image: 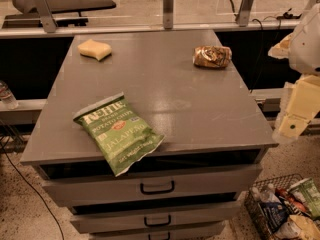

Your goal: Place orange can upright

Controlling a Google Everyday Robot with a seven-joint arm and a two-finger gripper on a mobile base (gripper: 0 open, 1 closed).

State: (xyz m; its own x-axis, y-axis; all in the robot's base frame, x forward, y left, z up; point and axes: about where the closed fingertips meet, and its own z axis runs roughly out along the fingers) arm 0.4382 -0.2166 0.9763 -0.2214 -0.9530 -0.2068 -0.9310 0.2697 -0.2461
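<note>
The orange can [212, 56] lies on its side near the back right of the grey cabinet top [200, 109], its long axis running left to right. It has a copper-orange body with dark and pale markings. My gripper [294, 115] hangs at the right edge of the view, off the cabinet's right side, to the right of the can and nearer the camera. It is pale and blurred, touches nothing and holds nothing that I can see.
A yellow sponge [94, 49] sits at the back left. A green jalapeño chips bag [119, 131] overhangs the front edge. Drawers with dark handles [157, 187] are below. A wire basket of snacks [285, 209] stands on the floor at lower right. A rail [150, 29] runs behind.
</note>
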